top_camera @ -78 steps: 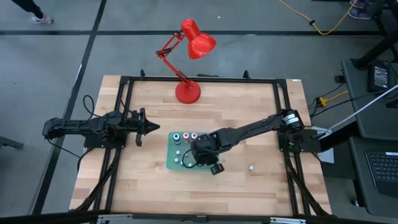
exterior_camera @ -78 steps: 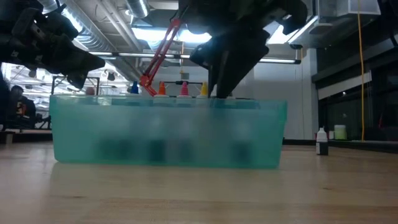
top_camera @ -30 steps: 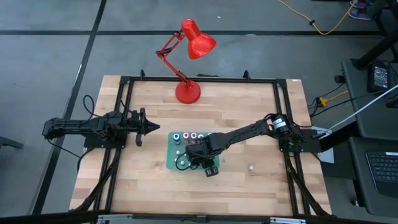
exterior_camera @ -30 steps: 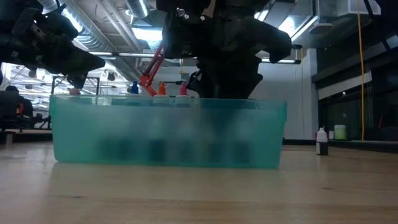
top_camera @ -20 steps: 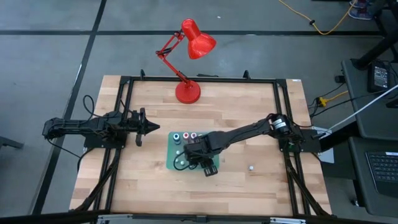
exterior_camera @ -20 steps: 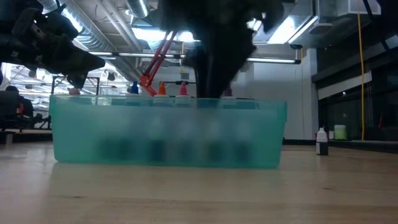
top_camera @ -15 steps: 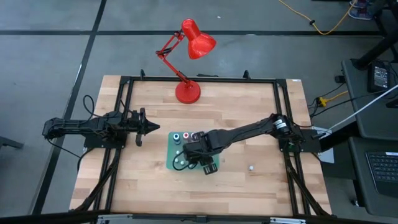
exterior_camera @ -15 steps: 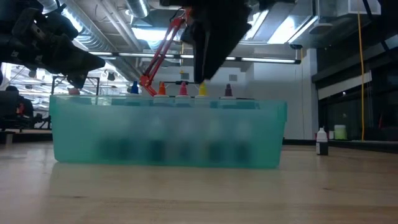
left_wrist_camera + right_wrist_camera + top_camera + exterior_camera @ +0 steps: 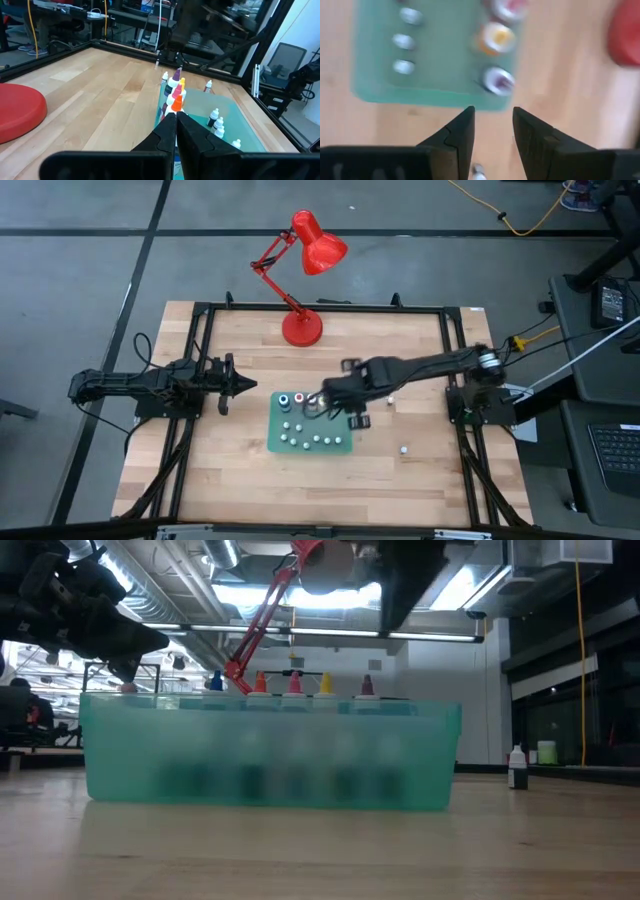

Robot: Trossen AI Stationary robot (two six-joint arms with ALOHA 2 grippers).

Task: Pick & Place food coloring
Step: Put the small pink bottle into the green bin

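Note:
The food coloring bottles stand upright in a green tray (image 9: 340, 448). Its far row shows blue (image 9: 216, 681), orange (image 9: 260, 682), red (image 9: 295, 682), yellow (image 9: 326, 683) and purple (image 9: 367, 685) caps. Several white-capped bottles (image 9: 300, 438) fill the near part. My right gripper (image 9: 492, 135) hangs open above the tray's far right corner, the purple-capped bottle (image 9: 498, 80) below it and nothing between its fingers. My left gripper (image 9: 245, 385) waits shut and level, left of the tray.
Two more small bottles stand on the bare wood right of the tray, one seen also in the low view (image 9: 517, 768). A red desk lamp rests on its round base (image 9: 303, 328) at the far edge. A black frame (image 9: 200, 308) borders the table.
My right gripper has risen out of the tray and gone toward the table's far right, tipping as it went. The purple-capped bottle, hidden behind it before, now stands free at the right end of the far row.

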